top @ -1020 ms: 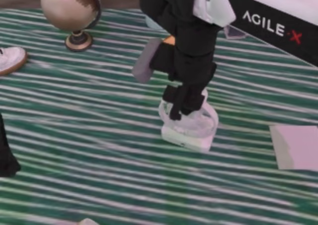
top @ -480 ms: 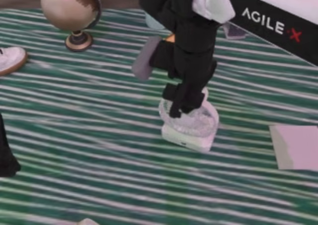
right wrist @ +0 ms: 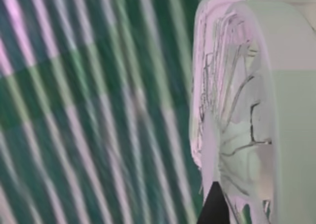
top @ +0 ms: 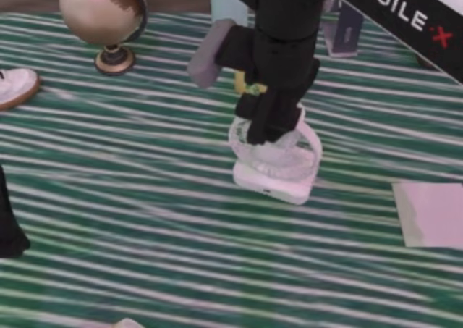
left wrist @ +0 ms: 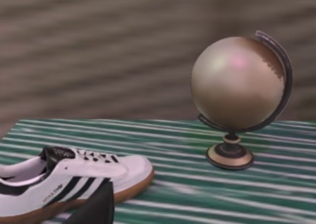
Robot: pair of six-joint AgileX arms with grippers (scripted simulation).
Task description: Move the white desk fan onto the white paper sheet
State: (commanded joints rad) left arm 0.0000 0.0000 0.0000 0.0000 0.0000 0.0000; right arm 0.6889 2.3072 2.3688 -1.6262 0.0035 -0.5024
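The white desk fan (top: 278,163) is seen near the middle of the surface (top: 145,198), gripped at its grille by the closed right end effector (top: 262,134). The white paper sheet (top: 432,213) lies at the right edge, well apart.

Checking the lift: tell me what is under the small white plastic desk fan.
The white desk fan has green striped tablecloth around its base; contact underneath is hidden. The right gripper covers its top.
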